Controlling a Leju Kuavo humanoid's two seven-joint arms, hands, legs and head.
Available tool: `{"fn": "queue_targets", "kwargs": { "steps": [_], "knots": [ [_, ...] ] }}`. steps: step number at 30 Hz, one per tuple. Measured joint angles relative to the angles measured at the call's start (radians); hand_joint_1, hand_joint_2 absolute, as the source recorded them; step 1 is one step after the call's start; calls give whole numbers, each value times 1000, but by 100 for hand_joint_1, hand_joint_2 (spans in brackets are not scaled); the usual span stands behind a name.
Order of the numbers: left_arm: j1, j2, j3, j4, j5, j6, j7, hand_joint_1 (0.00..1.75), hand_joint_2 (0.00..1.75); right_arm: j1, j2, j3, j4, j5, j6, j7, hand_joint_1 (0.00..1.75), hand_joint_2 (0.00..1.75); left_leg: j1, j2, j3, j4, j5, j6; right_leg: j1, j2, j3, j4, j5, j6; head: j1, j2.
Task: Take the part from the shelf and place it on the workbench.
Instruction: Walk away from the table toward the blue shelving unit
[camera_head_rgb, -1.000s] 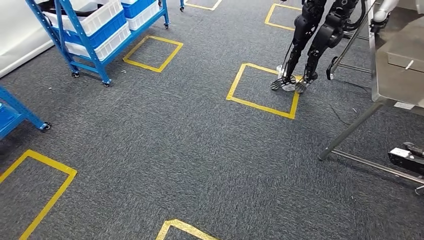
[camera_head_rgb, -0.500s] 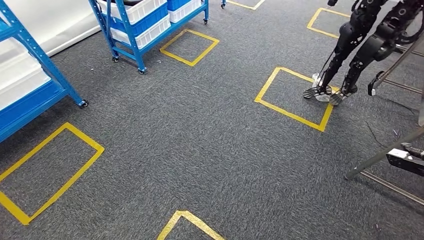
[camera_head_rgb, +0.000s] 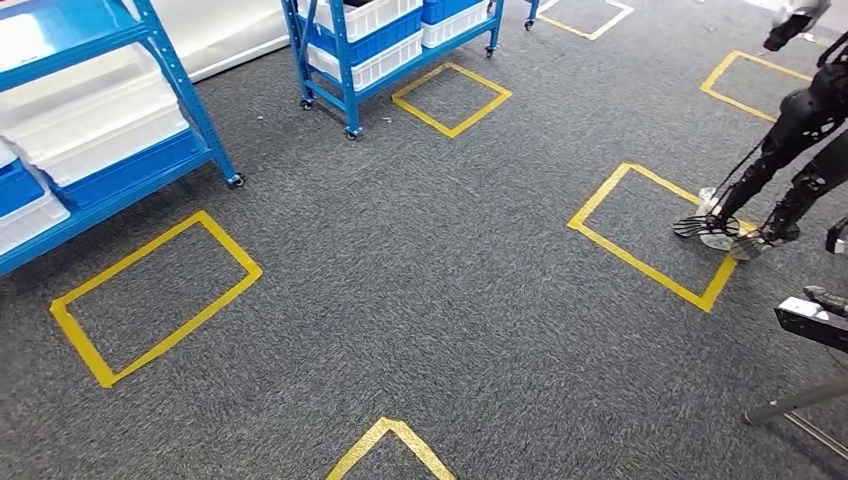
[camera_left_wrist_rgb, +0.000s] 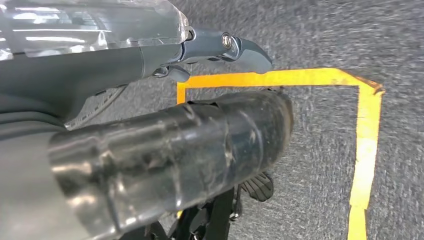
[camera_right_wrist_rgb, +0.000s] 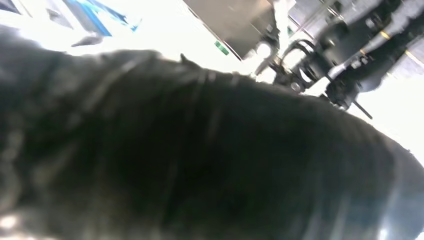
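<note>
Early stage: facing blue shelf with white bins across the carpet; part not picked out, bench unreached. Left robot hand and right robot hand: can't tell either's grip.

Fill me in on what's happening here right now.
Nothing is being handled yet. The head view looks down on grey carpet marked with yellow tape squares, with blue shelves of white and blue bins ahead on the left. Another dark legged robot stands to the right. The left hand hangs over the floor; whether it holds anything is unclear.
</note>
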Motion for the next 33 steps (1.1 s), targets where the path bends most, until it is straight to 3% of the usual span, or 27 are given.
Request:
{"fn": "queue_targets", "kwargs": {
  "steps": [2,3,4,6,8,10,11,13,14,16,17,19,20,21,23,25,26,27,28,30,32,33],
  "knots": [
    [0,-1,-1,0,0,0,0,0,0,-4,-1,0,0,0,0,0,0,0,3,-25,-12,5,3,-12,3,13,10,-25,-2,-6,0,0],
    [1,-1,-1,0,0,0,0,0,0,-7,-2,0,0,0,0,0,0,0,4,-38,-17,4,5,-18,2,0,9,-28,0,-12,0,0],
    [3,-1,-1,0,0,1,0,0,0,-10,-2,0,-1,0,-1,0,0,0,4,-33,-21,7,4,-24,2,-14,11,-32,2,-18,0,0],
    [3,-1,-3,-2,-1,3,0,0,0,-13,-3,0,-1,0,-2,0,0,0,0,20,-44,51,-28,-34,-1,-42,16,-42,7,-33,-2,0],
    [2,-2,-6,-2,-2,6,3,0,0,-13,-4,0,-2,0,-3,-1,0,0,4,79,-101,170,-94,-41,1,-70,16,-43,6,-41,-3,0],
    [2,-4,-7,-3,-2,7,10,0,0,-16,-4,2,-1,0,-3,-2,0,0,11,91,-150,274,-131,-47,4,-99,16,-43,5,-43,-3,0],
    [2,-4,-7,-4,-1,8,15,0,0,-18,-4,4,-1,0,-3,-3,0,0,12,94,-151,277,-122,-48,4,-112,16,-43,4,-42,-3,0],
    [2,-5,-7,-8,0,9,21,0,0,-21,-4,8,0,-1,-3,-5,0,0,13,113,-94,175,-62,-46,4,-138,21,-42,1,-38,-3,0],
    [2,-5,-7,-11,1,9,23,0,0,-23,-4,9,0,-1,-3,-5,0,0,9,140,-56,102,-36,-42,5,-151,24,-42,-2,-35,-3,0],
    [1,-6,-8,-17,1,9,25,0,0,-28,-4,10,1,-1,-3,-5,0,0,0,176,-8,9,-11,-29,11,-174,28,-40,-7,-25,-2,0],
    [0,-7,-8,-19,2,9,26,0,0,-33,-4,12,1,-1,-3,-5,0,0,-4,179,-7,-1,-13,-24,12,-185,30,-40,-8,-20,-2,0],
    [1,-9,-8,-22,3,9,29,0,0,-41,-4,19,3,-1,-4,-5,0,0,-3,151,-6,-9,-7,-14,11,-204,37,-42,-12,-10,-2,0],
    [1,-12,-8,-24,3,9,31,0,0,-43,-4,23,4,-2,-4,-6,0,0,-1,138,-2,-16,-4,-9,8,-190,39,-36,-20,-5,-1,0],
    [1,-14,-8,-26,4,9,32,0,0,-47,-4,27,5,-2,-5,-6,0,0,2,126,3,-22,1,-3,5,-162,33,-14,-39,-1,-1,0],
    [0,-17,-8,-30,5,9,34,0,0,-51,-4,34,10,-2,-6,-7,0,0,5,104,8,-28,6,3,1,-90,-16,95,-100,4,0,0],
    [-1,-17,-8,-33,10,9,37,0,0,-48,-2,42,14,-2,-6,-7,0,0,4,78,7,-25,6,4,0,-64,-80,214,-142,7,0,0],
    [0,-17,-8,-33,12,9,39,0,0,-46,0,47,16,-2,-7,-7,0,0,4,63,7,-22,5,4,0,-62,-94,231,-133,8,0,0],
    [0,-18,-8,-33,14,9,40,0,0,-44,2,53,17,-2,-8,-7,0,0,5,48,7,-18,4,3,-1,-60,-88,207,-103,9,0,0],
    [0,-19,-8,-33,15,9,41,0,0,-44,2,57,17,-2,-9,-7,0,0,5,34,7,-12,1,0,-3,-52,-66,148,-60,9,0,0],
    [0,-21,-8,-33,15,9,43,0,0,-43,4,63,18,-2,-12,-7,0,0,6,6,2,3,-6,-7,-8,-10,-16,28,-7,6,0,0],
    [0,-21,-8,-34,15,9,43,0,0,-40,4,66,19,-2,-14,-7,0,0,8,-18,-12,11,-6,-19,-7,16,-2,-11,-6,1,0,0],
    [0,-21,-8,-34,15,9,44,0,0,-38,4,68,19,-1,-16,-7,0,0,10,-31,-18,12,-4,-24,-5,9,-4,-13,-5,-3,0,0]
  ]
}}
